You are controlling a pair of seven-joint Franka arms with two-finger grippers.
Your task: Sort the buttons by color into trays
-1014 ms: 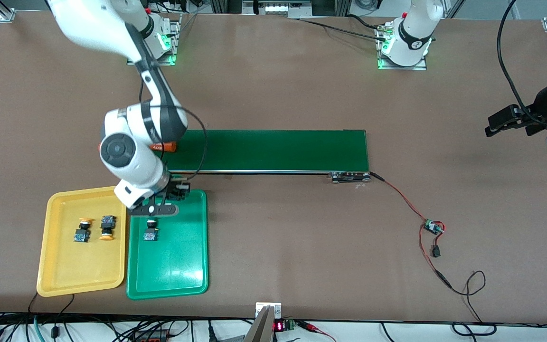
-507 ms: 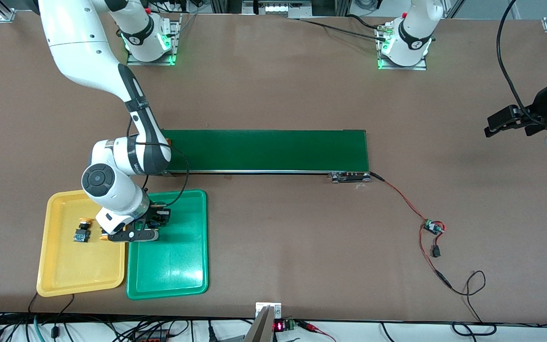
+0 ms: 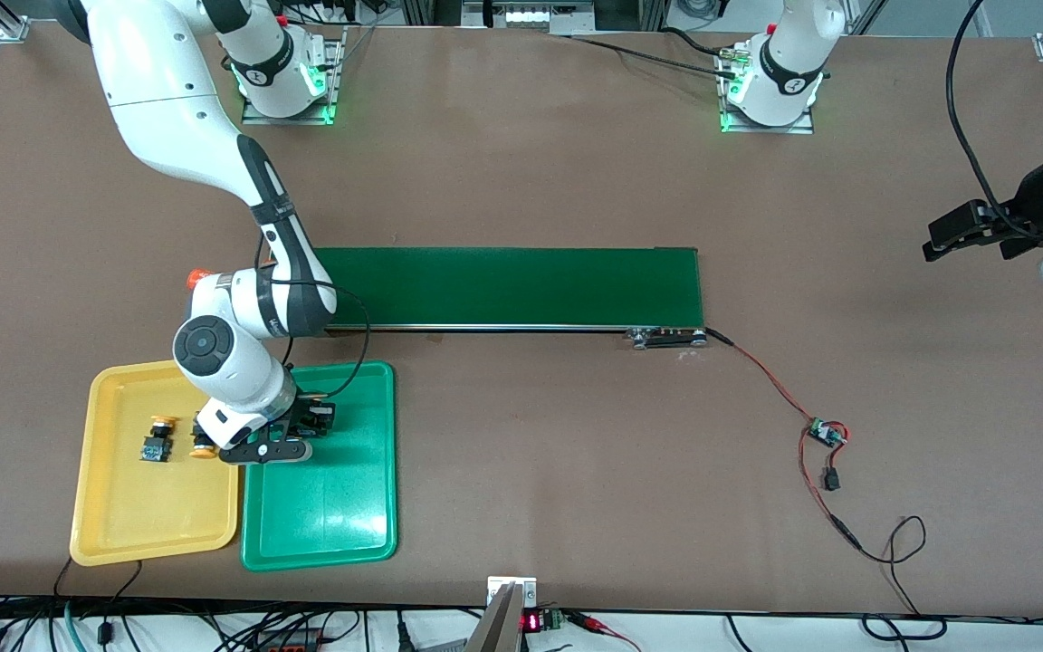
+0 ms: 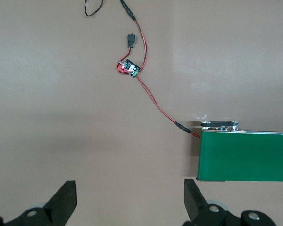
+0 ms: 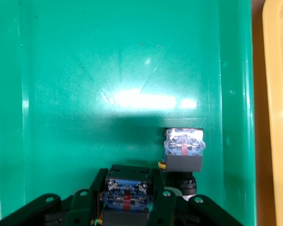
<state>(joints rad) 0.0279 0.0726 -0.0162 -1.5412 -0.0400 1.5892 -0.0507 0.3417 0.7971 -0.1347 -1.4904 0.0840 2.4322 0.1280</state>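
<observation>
The right gripper (image 3: 266,450) is hanging low over the green tray (image 3: 340,525), at its edge next to the yellow tray (image 3: 123,534), and its fingers (image 5: 163,207) are clamping a button (image 5: 125,190) with a black-and-blue body; cap colour of this one cannot be told. A second button (image 5: 183,153) is lying in the green tray just beside the held one, toward the yellow tray's side, its cap mostly hidden under the gripper. In the front view that part of the green tray is covered by the right arm's wrist. Two yellow-capped buttons are sitting in the yellow tray: one (image 3: 157,438) clear in view, the other (image 3: 203,447) half hidden by the wrist, close to the tray edge that meets the green tray. The left gripper (image 4: 129,200) is waiting with its jaws spread wide and holding nothing, up over bare table near the conveyor belt (image 3: 521,287) end at the left arm's end of the table. A small circuit board (image 3: 825,433) with red wires is lying on the table there.
</observation>
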